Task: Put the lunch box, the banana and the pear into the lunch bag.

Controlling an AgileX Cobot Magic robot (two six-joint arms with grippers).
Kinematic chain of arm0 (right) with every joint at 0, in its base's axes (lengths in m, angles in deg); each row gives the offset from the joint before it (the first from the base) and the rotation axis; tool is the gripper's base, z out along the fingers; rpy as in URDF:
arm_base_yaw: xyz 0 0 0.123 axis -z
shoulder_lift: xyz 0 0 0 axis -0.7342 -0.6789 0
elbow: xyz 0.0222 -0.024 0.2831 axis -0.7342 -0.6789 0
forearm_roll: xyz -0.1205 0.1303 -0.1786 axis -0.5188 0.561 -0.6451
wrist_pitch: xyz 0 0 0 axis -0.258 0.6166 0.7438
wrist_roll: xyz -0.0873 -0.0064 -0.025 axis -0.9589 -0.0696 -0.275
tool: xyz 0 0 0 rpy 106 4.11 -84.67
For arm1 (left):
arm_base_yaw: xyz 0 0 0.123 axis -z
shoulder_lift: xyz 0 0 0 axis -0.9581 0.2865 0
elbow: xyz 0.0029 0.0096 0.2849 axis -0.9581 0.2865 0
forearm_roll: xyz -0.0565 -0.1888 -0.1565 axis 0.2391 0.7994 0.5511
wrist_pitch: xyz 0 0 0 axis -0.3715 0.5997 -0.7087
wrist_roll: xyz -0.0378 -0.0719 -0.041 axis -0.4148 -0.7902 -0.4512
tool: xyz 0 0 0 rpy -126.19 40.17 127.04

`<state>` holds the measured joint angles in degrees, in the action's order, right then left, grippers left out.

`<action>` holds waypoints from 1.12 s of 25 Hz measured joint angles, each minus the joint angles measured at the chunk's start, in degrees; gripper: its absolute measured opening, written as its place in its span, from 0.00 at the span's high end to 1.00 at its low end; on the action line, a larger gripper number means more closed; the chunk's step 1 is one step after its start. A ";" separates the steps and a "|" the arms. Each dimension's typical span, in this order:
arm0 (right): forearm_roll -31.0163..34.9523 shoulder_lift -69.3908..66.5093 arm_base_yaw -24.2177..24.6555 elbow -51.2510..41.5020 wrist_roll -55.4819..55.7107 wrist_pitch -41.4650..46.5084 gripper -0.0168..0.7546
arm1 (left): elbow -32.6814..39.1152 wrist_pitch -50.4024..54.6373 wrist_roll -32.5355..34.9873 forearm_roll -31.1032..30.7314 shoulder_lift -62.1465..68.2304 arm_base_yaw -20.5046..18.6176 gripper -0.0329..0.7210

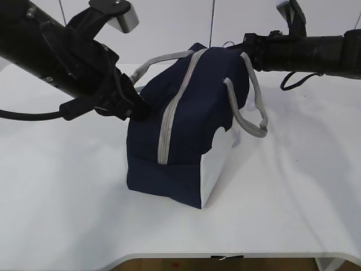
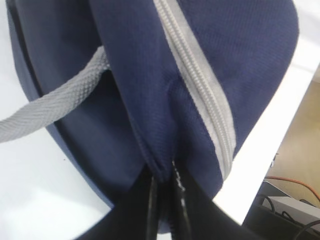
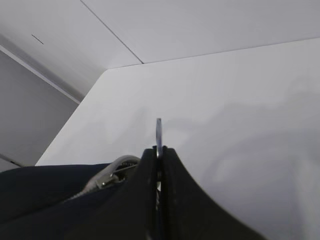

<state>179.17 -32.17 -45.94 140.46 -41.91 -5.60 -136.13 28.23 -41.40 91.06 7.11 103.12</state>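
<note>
lunch bag [image 1: 186, 124] seen upright mid counter [image 1: 67, 214] in exterior view, grey zipper [image 1: 172, 110] run shut along top. left wrist view: left tool [image 2: 165, 192] clamped on navy fabric fold at bag end. right wrist view: right tool [image 3: 159, 157] pinched together on thin ring pull [image 3: 159, 135] beside bag top.
</note>
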 joint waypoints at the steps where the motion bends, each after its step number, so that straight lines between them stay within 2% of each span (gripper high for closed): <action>1: 0.00 -0.06 0.00 0.00 0.08 0.00 0.97 | 0.00 0.00 0.00 0.00 0.00 -0.31 0.93; 10: 0.00 -0.46 0.37 1.37 0.13 5.45 0.97 | 0.00 -0.12 0.00 2.93 0.00 -4.13 0.90; 12: 0.00 -0.46 0.37 2.95 0.13 7.35 0.97 | 0.00 -0.56 0.00 4.04 0.00 -4.11 0.84; 17: -1.44 -0.46 0.37 7.99 0.26 12.95 0.97 | -1.59 -1.30 0.00 7.18 -0.03 -4.11 0.60; 19: -2.57 -0.46 0.37 9.37 0.81 14.78 0.97 | -2.75 -1.32 0.00 7.72 -0.03 -4.11 0.53; 24: -4.39 -0.46 0.37 10.53 1.15 17.55 0.97 | -6.72 -3.17 0.00 8.78 -0.03 -4.11 0.49; 28: -6.75 0.11 0.37 10.53 1.16 19.00 0.97 | -9.41 -9.69 0.00 10.20 -0.03 -4.11 0.48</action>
<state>172.41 -32.06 -45.57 150.99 -40.75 13.40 -145.54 18.54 -41.40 101.26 7.08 99.01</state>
